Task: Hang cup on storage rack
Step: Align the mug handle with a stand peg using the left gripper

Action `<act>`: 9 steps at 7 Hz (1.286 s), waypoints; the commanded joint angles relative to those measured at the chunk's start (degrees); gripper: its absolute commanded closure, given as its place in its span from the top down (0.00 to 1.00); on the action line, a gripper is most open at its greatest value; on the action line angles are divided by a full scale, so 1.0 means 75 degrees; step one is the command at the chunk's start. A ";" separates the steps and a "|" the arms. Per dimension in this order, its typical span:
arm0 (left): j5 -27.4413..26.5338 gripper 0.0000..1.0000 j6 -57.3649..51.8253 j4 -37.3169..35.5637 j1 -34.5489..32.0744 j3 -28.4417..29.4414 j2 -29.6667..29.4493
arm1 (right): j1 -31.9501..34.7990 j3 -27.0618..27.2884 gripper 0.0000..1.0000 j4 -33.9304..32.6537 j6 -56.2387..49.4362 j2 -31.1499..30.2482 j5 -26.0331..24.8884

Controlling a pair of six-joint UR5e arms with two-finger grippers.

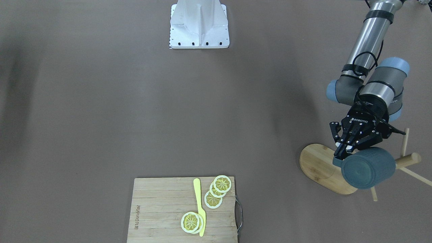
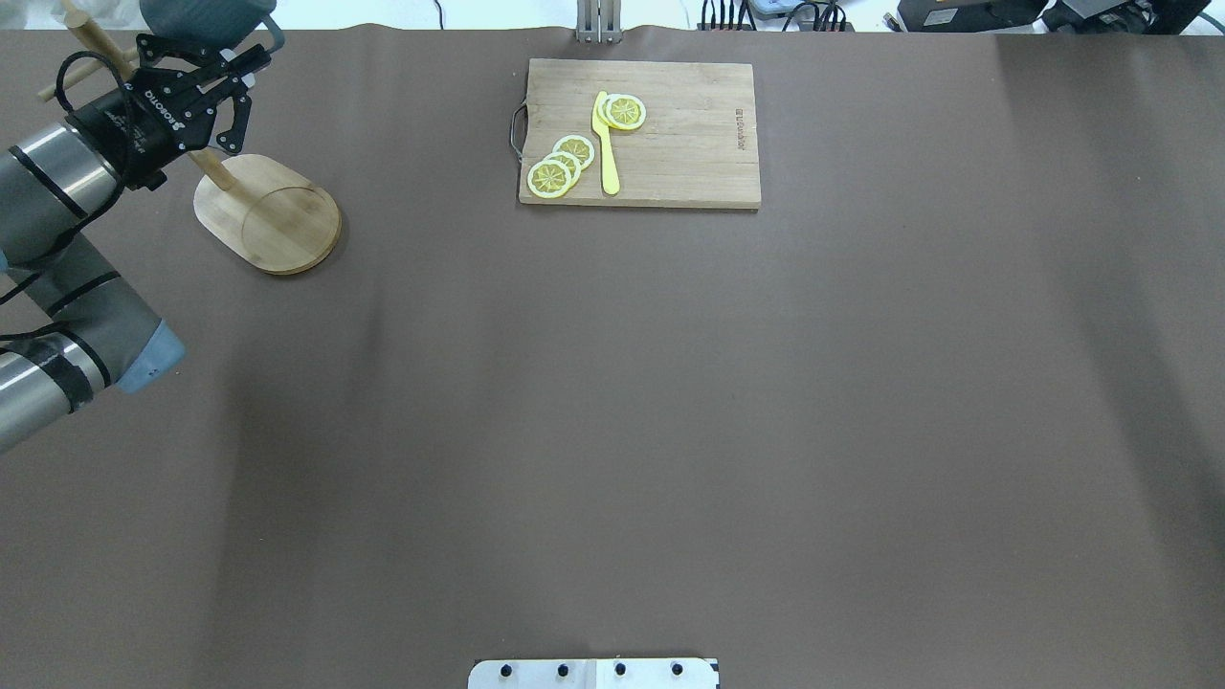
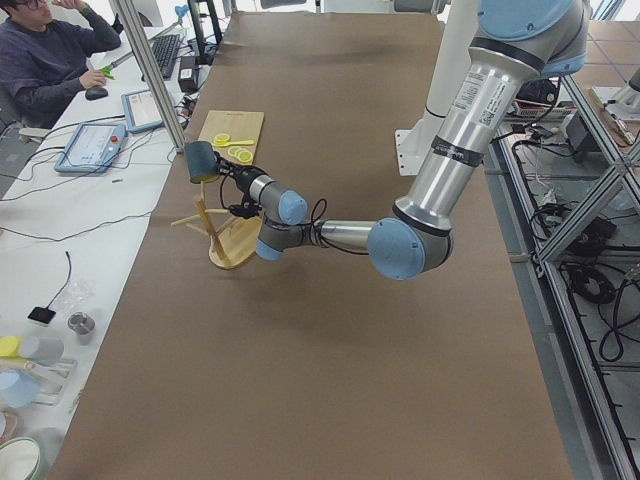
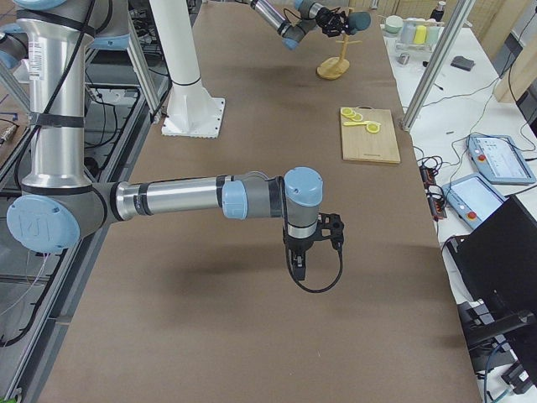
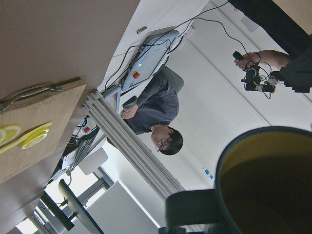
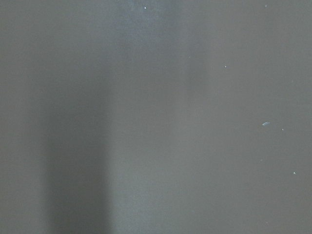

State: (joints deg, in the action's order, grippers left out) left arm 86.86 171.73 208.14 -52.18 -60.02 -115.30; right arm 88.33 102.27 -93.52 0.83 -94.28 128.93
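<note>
Lower right of the front view: left gripper (image 1: 343, 149) pinched nearly closed on the handle of the cup (image 1: 368, 167), tipped on its side, up in the air, tight against the upper post of the rack (image 1: 317, 162), above the oval base. Bottom centre: cutting board (image 1: 158, 209) with lemon slices (image 1: 216, 194) and yellow knife (image 1: 199, 206). Over to the right gripper (image 4: 299, 267), mid-frame in the right-side view, above the brown table (image 4: 210, 336): open or closed, cannot tell.

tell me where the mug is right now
In the front-facing view the mug is at the right edge, on the robot's left, held in the air by the left gripper over the base of the wooden rack, close beside its pegs.
</note>
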 commanded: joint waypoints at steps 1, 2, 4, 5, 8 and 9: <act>-0.0050 0.00 0.0036 0.0256 0.0019 0.0280 0.0034 | 0.0000 0.0005 1.00 0.0000 -0.0005 0.0008 0.0000; -0.0050 0.00 0.0269 0.0303 0.0019 0.0350 0.0057 | 0.0000 0.0005 1.00 0.0000 0.0006 0.0008 0.0000; -0.0050 0.00 0.0271 0.0524 0.0042 0.0351 0.0150 | 0.0000 0.0005 1.00 0.0000 0.0006 0.0008 -0.0012; -0.0050 0.00 0.0271 0.0642 0.0066 0.0351 0.0174 | 0.0000 0.0005 1.00 0.0000 0.0006 0.0008 0.0000; -0.0062 0.00 0.0259 0.0713 0.0160 0.0351 0.0315 | 0.0000 0.0017 1.00 0.0000 0.0006 0.0008 0.0000; -0.0062 0.00 0.0259 0.0713 0.0171 0.0351 0.0327 | 0.0000 0.0017 1.00 0.0000 0.0006 0.0008 0.0000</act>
State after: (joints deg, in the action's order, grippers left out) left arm 86.43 173.68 213.44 -51.06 -57.39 -113.08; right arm 88.33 102.38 -93.52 0.88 -94.22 128.94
